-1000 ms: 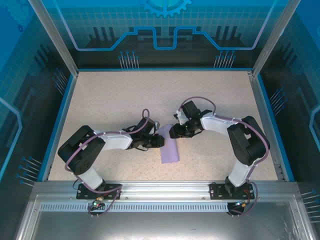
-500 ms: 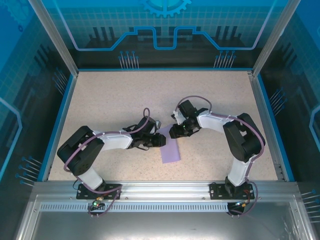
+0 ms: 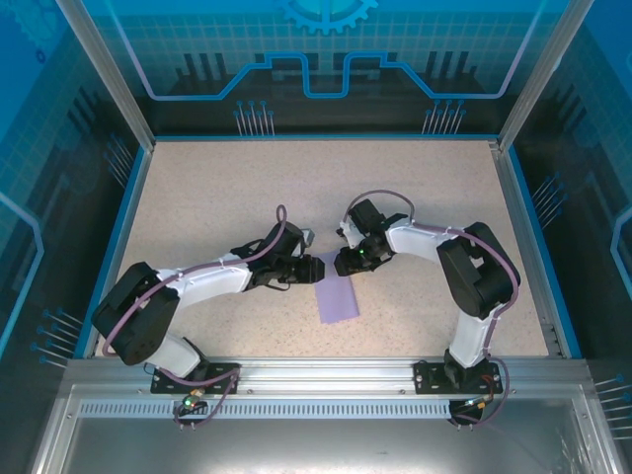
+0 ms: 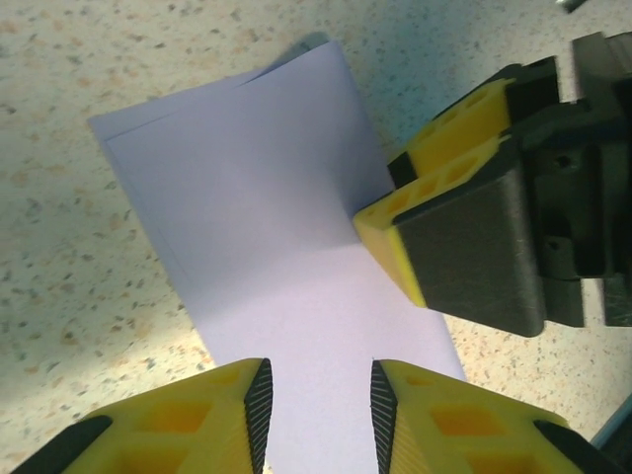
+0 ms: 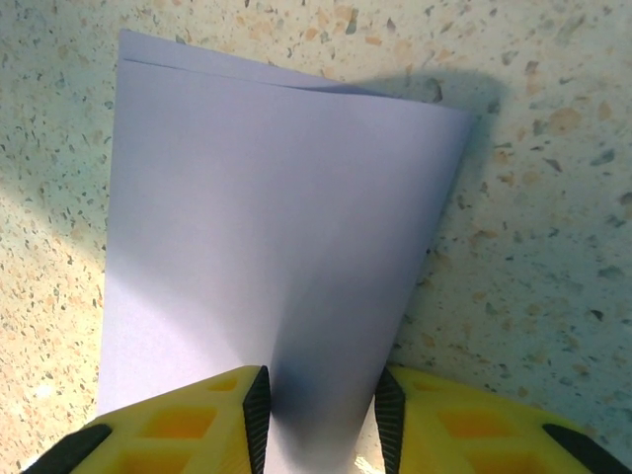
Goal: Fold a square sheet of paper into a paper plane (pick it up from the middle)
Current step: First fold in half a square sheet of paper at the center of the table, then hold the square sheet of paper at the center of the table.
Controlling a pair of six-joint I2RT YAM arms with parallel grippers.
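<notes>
The sheet of paper (image 3: 336,298) lay folded in half on the table (image 3: 217,197), so early days in the folding, I reckon. The left gripper (image 4: 316,400) and right gripper (image 5: 321,405) each sat over an edge with jaws slightly apart, gripping nothing. The next move probably needed one pinning it while the other lifted a corner.

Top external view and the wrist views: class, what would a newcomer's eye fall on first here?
The pale lilac paper, folded into a narrow rectangle, lies in the middle of the speckled table. The left gripper and right gripper meet nose to nose at its far end. In each wrist view yellow fingertips straddle the paper, jaws apart.
</notes>
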